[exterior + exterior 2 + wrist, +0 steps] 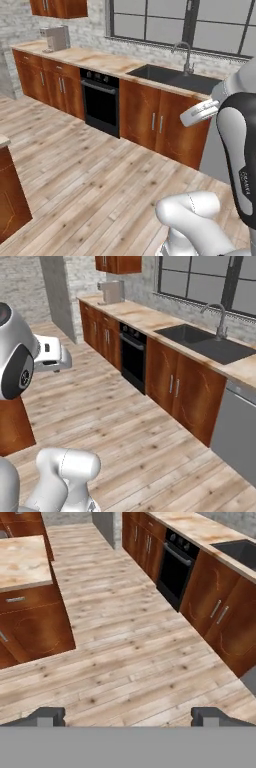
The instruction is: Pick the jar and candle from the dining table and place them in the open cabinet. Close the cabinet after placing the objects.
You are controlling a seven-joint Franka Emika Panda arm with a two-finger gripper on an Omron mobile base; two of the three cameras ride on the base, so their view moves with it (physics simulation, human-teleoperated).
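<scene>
- wood plank floor [125, 647] runs between the dining table [22, 562] and a counter with sink [175, 77] and oven [101, 102].
- gripper [128, 716] hangs over the floor, fingers spread wide, holding nothing.
- base views add a coffee machine [55, 37].

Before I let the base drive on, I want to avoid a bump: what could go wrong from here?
1. The dining table sits close on one side in the hand view, its wood corner jutting toward the open floor; a tight turn could clip it.
2. The arm's elbow sticks out toward the sink counter, so swinging it might brush the lower cabinets.
3. The gripper is open and empty above bare floor, with jar and candle not in sight, so reaching now would likely miss.
</scene>
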